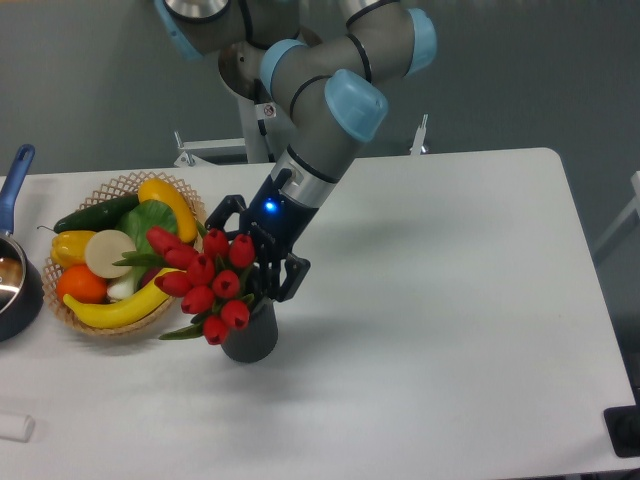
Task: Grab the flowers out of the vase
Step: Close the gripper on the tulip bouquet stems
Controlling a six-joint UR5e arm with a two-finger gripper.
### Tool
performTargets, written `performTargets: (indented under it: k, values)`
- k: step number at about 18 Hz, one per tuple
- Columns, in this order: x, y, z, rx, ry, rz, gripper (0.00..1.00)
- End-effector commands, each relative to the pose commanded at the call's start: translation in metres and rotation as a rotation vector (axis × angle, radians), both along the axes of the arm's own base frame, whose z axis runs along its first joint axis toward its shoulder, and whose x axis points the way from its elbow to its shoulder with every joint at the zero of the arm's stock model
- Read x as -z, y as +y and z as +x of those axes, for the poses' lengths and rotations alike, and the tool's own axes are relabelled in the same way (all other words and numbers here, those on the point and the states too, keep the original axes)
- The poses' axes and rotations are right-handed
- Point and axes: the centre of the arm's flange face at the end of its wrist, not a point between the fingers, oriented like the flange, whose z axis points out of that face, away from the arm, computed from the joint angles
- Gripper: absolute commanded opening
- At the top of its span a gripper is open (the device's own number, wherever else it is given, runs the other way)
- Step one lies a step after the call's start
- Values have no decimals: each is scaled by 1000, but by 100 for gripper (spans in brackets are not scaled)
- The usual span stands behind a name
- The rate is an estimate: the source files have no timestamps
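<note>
A bunch of red flowers (205, 282) with green leaves leans to the left out of the dark grey vase (250, 335), which stands on the white table just right of the wicker basket. My gripper (248, 260) hangs right behind the bunch, its black fingers spread apart on either side of the upper blooms, one finger (287, 278) at the vase's mouth. The gripper is open, and the blooms hide its lower parts. Whether the fingers touch the flowers I cannot tell.
A wicker basket (118, 186) of fruit and vegetables sits at the left, touching the flowers. A dark pot (14, 290) with a blue handle stands at the left edge. A small white object (15, 427) lies near the front left corner.
</note>
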Motion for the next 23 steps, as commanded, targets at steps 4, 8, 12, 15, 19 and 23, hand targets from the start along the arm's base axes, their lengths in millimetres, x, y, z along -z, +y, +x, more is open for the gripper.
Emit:
performTargets:
  k: [4,8,12,15,19,23]
  values:
    - [0,1,0,-1,2,2,74]
    - [-3,0,-1,-2,6,6,56]
    - [-1,1,-1,-2,4,4,48]
    - [-2,1,-1,-2,5,5,44]
    - [-8,-2,-4,-11,2,21,45]
    - [-26,-1,-7,-55,-38,42,44]
